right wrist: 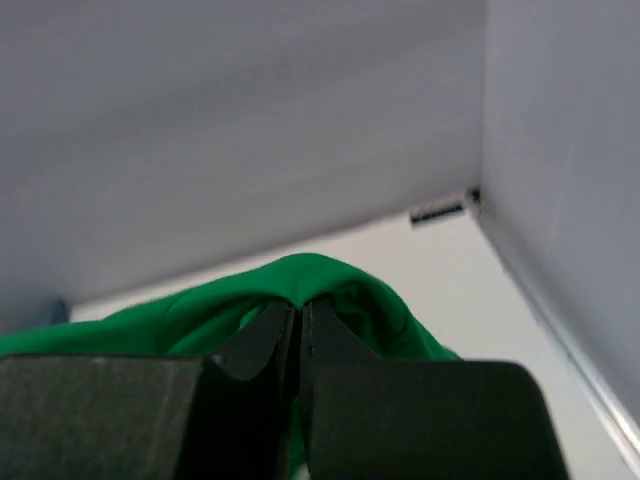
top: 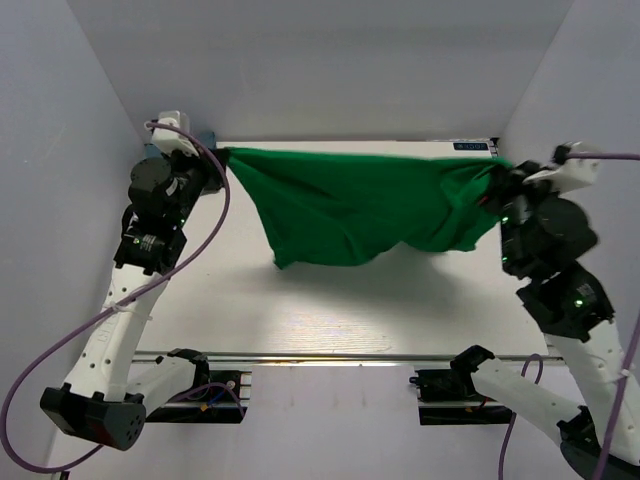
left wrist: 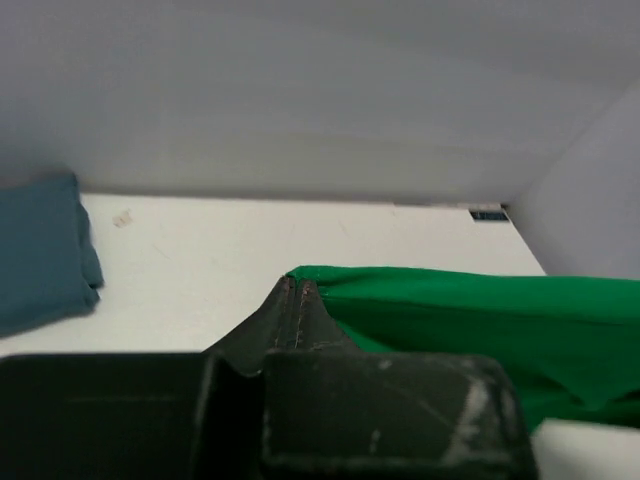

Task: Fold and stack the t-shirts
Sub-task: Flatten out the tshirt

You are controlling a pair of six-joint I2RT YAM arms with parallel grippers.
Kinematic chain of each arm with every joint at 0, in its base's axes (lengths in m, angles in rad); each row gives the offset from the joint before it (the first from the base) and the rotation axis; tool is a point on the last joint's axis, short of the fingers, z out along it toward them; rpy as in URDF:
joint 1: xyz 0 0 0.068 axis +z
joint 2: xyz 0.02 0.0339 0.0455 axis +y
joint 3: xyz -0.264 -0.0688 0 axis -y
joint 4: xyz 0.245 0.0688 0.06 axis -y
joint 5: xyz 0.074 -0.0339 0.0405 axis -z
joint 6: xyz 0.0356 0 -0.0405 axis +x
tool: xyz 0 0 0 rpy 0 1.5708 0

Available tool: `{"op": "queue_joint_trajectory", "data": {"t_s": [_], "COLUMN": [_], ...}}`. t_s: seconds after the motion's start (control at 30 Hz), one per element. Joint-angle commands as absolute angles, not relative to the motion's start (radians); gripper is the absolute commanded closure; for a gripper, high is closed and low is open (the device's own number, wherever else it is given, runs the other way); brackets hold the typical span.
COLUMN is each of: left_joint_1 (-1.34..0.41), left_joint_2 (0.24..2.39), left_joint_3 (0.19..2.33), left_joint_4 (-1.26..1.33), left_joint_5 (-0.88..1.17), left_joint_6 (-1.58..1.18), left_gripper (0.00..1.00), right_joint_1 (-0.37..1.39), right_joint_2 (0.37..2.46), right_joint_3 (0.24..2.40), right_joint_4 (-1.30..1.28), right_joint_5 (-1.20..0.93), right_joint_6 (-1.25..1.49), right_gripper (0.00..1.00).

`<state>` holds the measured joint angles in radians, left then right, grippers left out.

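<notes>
Green t-shirt (top: 350,205) hangs stretched above the counter (top: 330,310), its upper corners pinched in the closed left hand (top: 218,158) and the closed right hand (top: 497,185). Hold both hands level and the cloth taut. Lay the sagging hem on the counter first, clear of the slate t-shirt (left wrist: 40,255) at the counter's far-left corner.

The table (top: 330,310) is plain white, boxed in by pale walls (top: 330,60) on three sides. A metal rail (top: 330,356) runs along its near edge. A grey-blue shirt (left wrist: 40,255) lies folded flat on the table at the far left, by the back wall. Near it the surface carries a faint speck (left wrist: 122,217). A small dark label (top: 470,146) sits at the far right corner. The green shirt (top: 360,205) hangs over the middle, throwing a soft shadow; I cannot tell whether its hem touches.
</notes>
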<state>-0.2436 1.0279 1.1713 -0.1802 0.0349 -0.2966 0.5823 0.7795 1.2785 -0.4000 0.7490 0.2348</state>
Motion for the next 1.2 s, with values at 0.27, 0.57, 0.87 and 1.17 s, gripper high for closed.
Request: {"op": "queue_joint_trajectory", "data": {"t_s": [0.27,0.57,0.87,1.17], "left_joint_1": [-0.236,-0.236,-0.236,-0.236], "left_joint_2": [0.97,0.856,0.844,0.764], "left_joint_3": [1.39,1.385,1.456,1.534], "left_joint_4": [-0.267,-0.215,-0.299,-0.322], "left_joint_5": [-0.018,0.038,-0.055,-0.094], "left_joint_6": [-0.199,-0.124,-0.112,-0.063], "left_gripper": [1.0,1.0,1.0,1.0], "right_joint_1": [0.583,0.586,0.583,0.583], "right_joint_2": [0.865,0.815,0.796,0.736], "right_joint_3": [1.689,1.724,1.685,1.706], "right_joint_4": [-0.326,-0.356,-0.416,-0.429], "right_joint_5": [0.717,0.519,0.368,0.178], "right_joint_6": [-0.084,-0.141,-0.086,-0.057], "right_gripper": [1.0,1.0,1.0,1.0]}}
